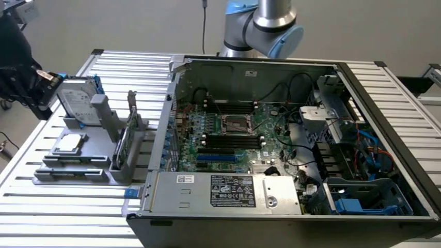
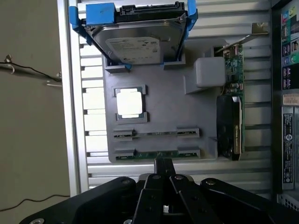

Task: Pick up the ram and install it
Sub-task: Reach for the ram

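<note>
The ram [image 2: 145, 154] is a thin dark green stick. It lies in the nearest slot of the grey holder [image 2: 163, 112] on the slatted table. In the wrist view, my gripper [image 2: 163, 162] hangs above the holder's near edge. Its two black fingers [image 2: 159, 164] are pressed together, and their tips overlap the middle of the ram in the picture. Nothing sits between them. Whether the tips touch the ram I cannot tell. The open computer case [image 1: 289, 139] shows its motherboard with black memory slots [image 1: 234, 139] beside the processor socket.
The holder also carries a silver hard drive with blue rails [image 2: 135, 42], a processor chip [image 2: 129, 102] and an upright card with a metal bracket [image 2: 231, 116]. A dark bulky shape [image 1: 20, 72] stands at the exterior view's left edge. The table edge [image 2: 70, 116] lies past the holder.
</note>
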`<state>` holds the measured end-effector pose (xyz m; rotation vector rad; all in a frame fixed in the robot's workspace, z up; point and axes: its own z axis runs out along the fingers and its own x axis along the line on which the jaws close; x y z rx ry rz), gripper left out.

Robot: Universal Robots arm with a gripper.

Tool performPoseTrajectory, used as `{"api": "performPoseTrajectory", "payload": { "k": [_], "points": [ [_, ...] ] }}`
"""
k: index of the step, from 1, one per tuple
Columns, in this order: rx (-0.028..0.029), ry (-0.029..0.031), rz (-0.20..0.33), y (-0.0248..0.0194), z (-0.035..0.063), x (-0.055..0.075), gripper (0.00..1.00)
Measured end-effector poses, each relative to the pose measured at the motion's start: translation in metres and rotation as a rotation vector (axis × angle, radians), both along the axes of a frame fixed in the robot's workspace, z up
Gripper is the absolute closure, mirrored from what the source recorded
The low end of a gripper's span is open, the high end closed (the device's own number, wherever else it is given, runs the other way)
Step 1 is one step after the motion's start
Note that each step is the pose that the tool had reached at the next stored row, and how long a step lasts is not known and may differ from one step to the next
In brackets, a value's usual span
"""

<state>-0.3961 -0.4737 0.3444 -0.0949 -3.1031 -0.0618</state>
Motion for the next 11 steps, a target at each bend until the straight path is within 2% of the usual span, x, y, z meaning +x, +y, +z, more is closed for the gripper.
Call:
{"api": "performPoseTrajectory", "payload": {
  "k": [3,11],
  "points": [
    [-0.0001,0.0028,0.003,-0.0032,-0.0013,-0.0005,0.89],
    [-0.0021,0.0033,0.06,-0.0043,-0.0028,-0.0005,0.89]
  ]
}}
